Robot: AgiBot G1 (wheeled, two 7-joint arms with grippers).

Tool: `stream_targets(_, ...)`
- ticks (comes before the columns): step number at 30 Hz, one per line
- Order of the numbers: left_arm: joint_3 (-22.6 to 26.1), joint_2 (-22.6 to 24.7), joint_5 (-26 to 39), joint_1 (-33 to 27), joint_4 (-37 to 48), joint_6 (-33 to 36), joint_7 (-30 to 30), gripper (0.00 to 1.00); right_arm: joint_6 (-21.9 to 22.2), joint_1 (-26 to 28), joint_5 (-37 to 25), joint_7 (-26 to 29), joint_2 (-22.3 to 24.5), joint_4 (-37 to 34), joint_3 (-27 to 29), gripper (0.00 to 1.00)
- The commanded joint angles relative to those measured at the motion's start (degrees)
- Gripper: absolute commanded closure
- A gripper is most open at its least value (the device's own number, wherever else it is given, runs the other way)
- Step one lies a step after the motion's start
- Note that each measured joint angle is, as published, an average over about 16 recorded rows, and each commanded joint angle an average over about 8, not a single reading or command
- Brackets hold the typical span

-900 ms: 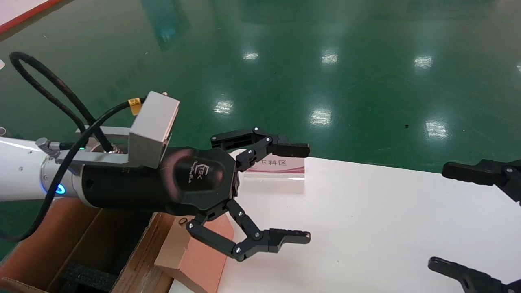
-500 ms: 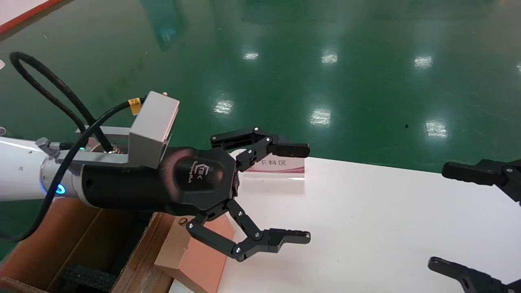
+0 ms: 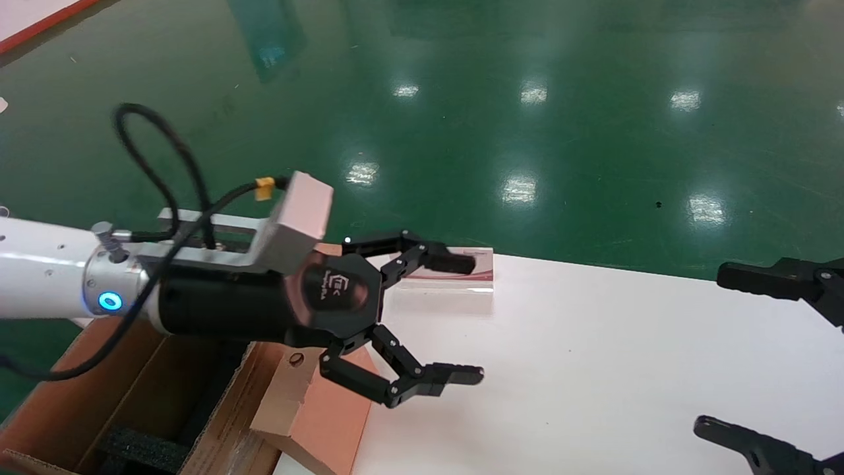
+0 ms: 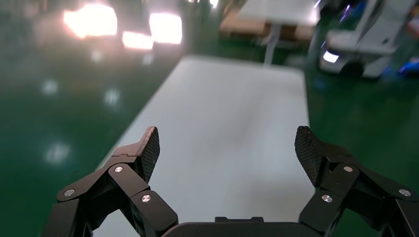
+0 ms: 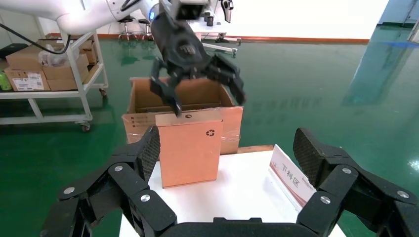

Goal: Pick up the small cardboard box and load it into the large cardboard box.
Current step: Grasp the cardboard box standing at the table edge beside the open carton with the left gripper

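The small cardboard box (image 3: 320, 415) (image 5: 190, 148) stands upright at the left end of the white table (image 3: 593, 369), its recycling symbol facing the right wrist camera. Just behind it is the large cardboard box (image 3: 119, 389) (image 5: 143, 101), flaps open, with black foam inside. My left gripper (image 3: 467, 320) (image 5: 207, 91) hangs open above the small box, both fingertips reaching past it over the table. The left wrist view has only bare table between the left gripper's (image 4: 227, 148) pads. My right gripper (image 3: 715, 349) (image 5: 227, 148) stays open at the table's right side, pointing at the small box.
A clear sign stand with a red-and-white label (image 3: 455, 277) (image 5: 291, 177) sits at the table's far edge. Green glossy floor surrounds the table. A shelf trolley with cartons (image 5: 44, 74) stands far behind the large box.
My left gripper has dropped lower and shifted slightly left, with its wrist rolled and the cable loop swung over. It stays open. The right gripper has not moved.
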Motion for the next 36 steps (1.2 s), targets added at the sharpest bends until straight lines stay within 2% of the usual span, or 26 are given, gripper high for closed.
stream_targets(1, 1.1, -0.9, 3.1, -1.4, -1.1, -0.8, -2.2, 0.00, 0.0, 0.0, 0.0, 0.0, 0.0, 0.0, 0.0, 0.00)
stream_targets(8, 11.2, 1.4, 20.8, -16.0, -1.9, 5.1, -13.7, 0.00, 0.0, 0.0, 0.0, 0.0, 0.0, 0.0, 0.0, 0.00)
stream_targets(14, 22.5, 2.8, 28.3, -26.8, -1.8, 6.7, -25.3, 0.00, 0.0, 0.0, 0.0, 0.0, 0.0, 0.0, -0.1, 0.00)
stream_targets(23, 38.9, 3.3, 31.3, -40.7, -2.0, 6.7, -40.8, 0.00, 0.0, 0.0, 0.1, -0.1, 0.0, 0.0, -0.1, 0.00)
stream_targets(36, 58.6, 5.4, 27.6, -53.9, -2.2, 6.4, -51.6, 0.00, 0.1, 0.0, 0.1, -0.1, 0.1, 0.0, -0.2, 0.00)
